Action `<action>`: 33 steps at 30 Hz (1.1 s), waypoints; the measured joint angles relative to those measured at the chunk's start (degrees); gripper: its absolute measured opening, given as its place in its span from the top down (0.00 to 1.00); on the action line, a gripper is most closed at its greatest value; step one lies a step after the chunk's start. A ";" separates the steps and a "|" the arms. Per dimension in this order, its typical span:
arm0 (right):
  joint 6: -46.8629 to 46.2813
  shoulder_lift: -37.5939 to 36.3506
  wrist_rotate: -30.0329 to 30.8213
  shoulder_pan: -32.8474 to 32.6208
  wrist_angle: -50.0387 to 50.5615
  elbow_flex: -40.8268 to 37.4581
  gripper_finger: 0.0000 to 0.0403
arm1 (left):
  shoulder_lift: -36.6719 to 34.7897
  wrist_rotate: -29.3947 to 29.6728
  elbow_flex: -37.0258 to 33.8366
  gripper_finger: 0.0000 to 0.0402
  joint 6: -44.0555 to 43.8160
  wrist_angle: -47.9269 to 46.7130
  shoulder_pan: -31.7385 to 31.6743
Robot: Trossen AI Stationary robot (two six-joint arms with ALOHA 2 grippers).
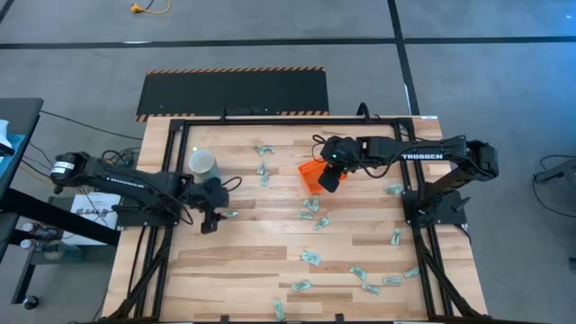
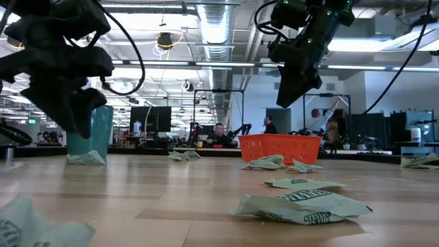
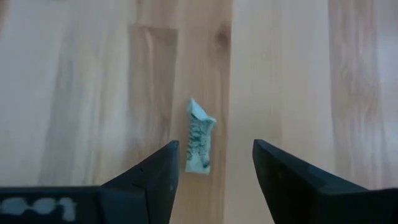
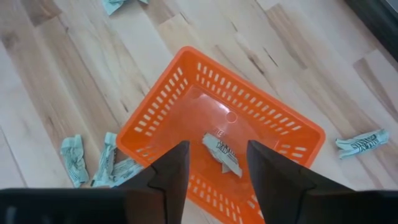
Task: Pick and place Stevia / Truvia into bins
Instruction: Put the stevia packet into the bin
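Your right hand [image 4: 214, 168] hangs above the orange tray [image 4: 155, 112], which sits on the desk [image 1: 270, 261] near the middle of its far half, a little toward the right edge. The fingers [image 4: 171, 171] stand apart with nothing between them: released. Looking past them, you see one packet [image 4: 222, 154] lying flat on the tray floor. In the low view the same hand [image 2: 291, 92] is raised clear of the tray rim [image 2: 280, 147], not touching it.

Your left hand [image 3: 214, 171] is down near the left edge of the desk, just inward of the round pale cup [image 1: 202, 162]. Its fingers [image 3: 155, 177] are also spread and empty. A single crumpled green-and-white packet [image 3: 199, 146] lies on the wood just ahead of the gap between them; you cannot tell from these views whether the fingertips touch the desk.

The rest of the sweetener packets [image 1: 310, 209] are scattered loose over the desk: a small cluster just beside the tray on its near side, several along the far edge between cup and tray, a few by the right edge, and a spread toward the near right corner. In the low view more packets [image 2: 302, 206] lie close to the near edge, crumpled and flat on the wood.

People are visible in the room beyond the desk, well away from the arms.
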State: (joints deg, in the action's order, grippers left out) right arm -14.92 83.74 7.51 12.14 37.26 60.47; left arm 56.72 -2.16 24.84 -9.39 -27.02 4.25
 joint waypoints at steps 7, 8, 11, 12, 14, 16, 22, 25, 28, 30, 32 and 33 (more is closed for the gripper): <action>-0.02 0.00 0.00 0.00 -0.01 0.00 0.61 | 9.57 1.66 0.00 0.50 0.17 4.56 1.55; -0.02 0.00 0.00 0.00 0.00 0.00 0.61 | 10.89 2.16 0.00 0.50 0.15 5.16 1.55; -0.02 0.00 0.00 0.00 0.00 0.00 0.62 | 14.51 3.85 0.14 0.50 -0.47 6.24 1.55; -0.02 0.00 0.00 0.00 -0.01 0.00 0.62 | 15.44 4.15 0.29 0.50 -0.61 6.35 1.58; -0.02 0.00 0.00 0.00 -0.02 0.00 0.62 | 16.95 4.57 0.46 0.51 -0.79 6.22 1.60; -0.02 0.00 0.00 0.00 -0.02 0.00 0.62 | 17.39 5.14 0.50 0.53 -0.86 6.17 1.63; -0.04 0.02 0.00 0.00 -0.02 0.00 0.63 | 17.39 6.27 2.20 0.67 -1.20 5.58 1.60; -0.04 0.02 0.00 0.00 -0.02 0.00 0.65 | 17.56 6.63 2.93 0.76 -1.20 5.70 1.58; -0.05 0.02 0.00 0.00 -0.02 0.00 0.66 | 17.60 6.91 3.23 0.87 -1.20 6.19 1.53; -0.07 0.02 0.00 0.00 0.00 0.00 0.67 | 17.60 6.87 3.23 0.93 -1.20 5.90 1.53; -0.05 0.02 0.00 0.00 -0.02 0.00 0.68 | 17.60 6.78 3.23 0.98 -1.20 6.09 1.53; -0.07 0.02 0.00 0.00 -0.02 0.00 0.68 | 17.60 6.77 3.23 0.99 -1.20 6.09 1.53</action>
State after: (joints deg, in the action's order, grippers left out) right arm -14.98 83.77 7.51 12.14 37.24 60.47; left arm 74.32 4.61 28.08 -10.59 -20.93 5.78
